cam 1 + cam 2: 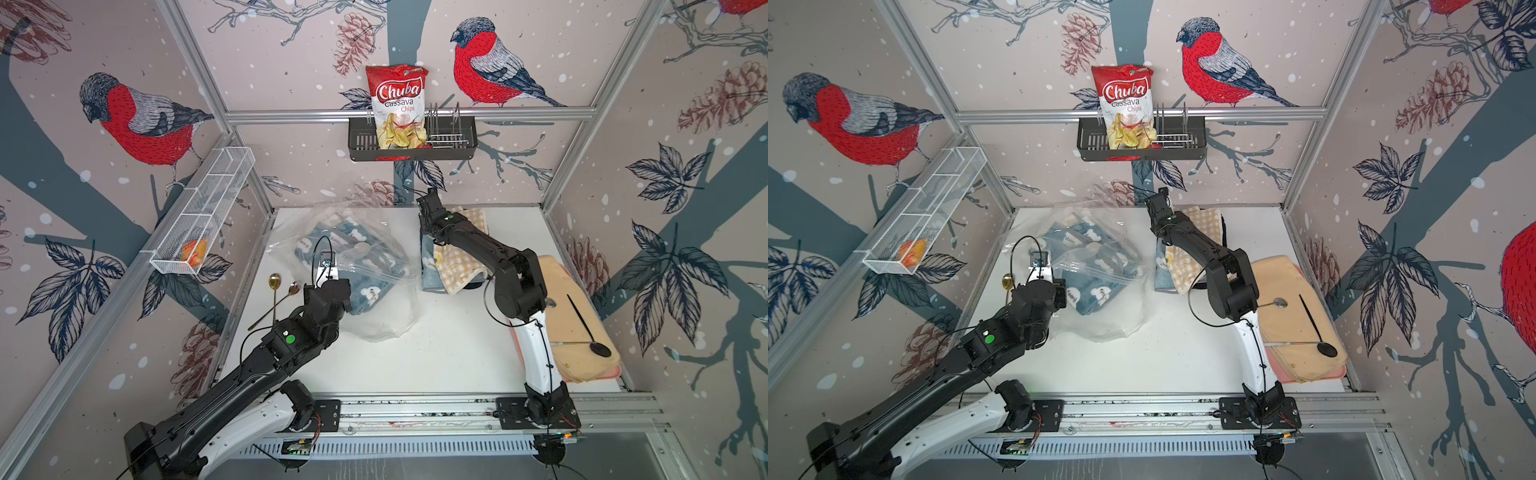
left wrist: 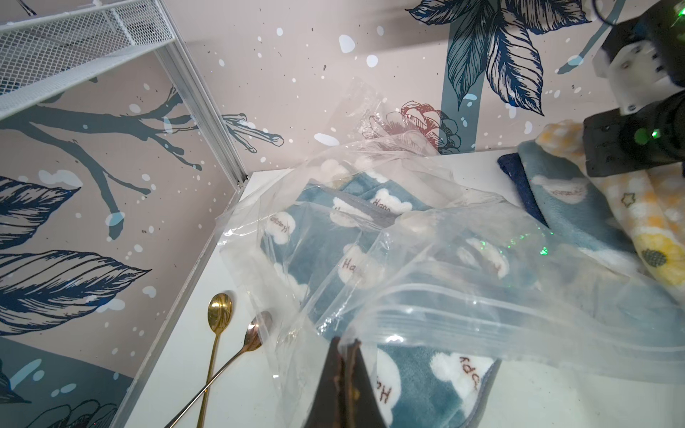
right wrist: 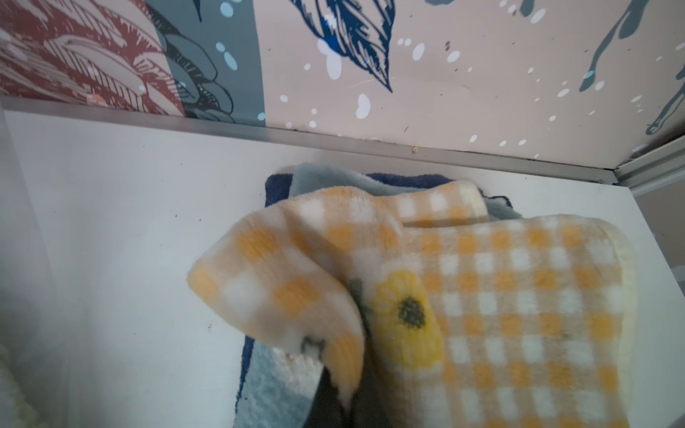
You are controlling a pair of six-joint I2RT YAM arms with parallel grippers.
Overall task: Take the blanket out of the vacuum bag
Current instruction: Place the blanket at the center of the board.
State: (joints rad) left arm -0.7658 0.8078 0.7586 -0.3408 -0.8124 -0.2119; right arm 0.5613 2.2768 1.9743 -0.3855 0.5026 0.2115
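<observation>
Table (image 1: 436, 353) — one vacuum bag (image 1: 395, 316), one blanket (image 1: 365, 293) inside

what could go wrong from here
The left hand pinches only thin film of the bag; it may slip or tear. The right hand grips the yellow blanket outside, not the blue blanket in the bag: it may lift the wrong one. Dragging the bag could sweep the spoons aside.

Left arm (image 1: 286, 338) stretches low from 7 o'clock toward 1 o'clock, left gripper (image 2: 346, 350) pinched tight on the vacuum bag (image 2: 482, 315); right arm (image 1: 519, 286) bends at the elbow toward 10 o'clock, right gripper (image 3: 346, 402) clamped on the checked blanket (image 3: 500, 296)
</observation>
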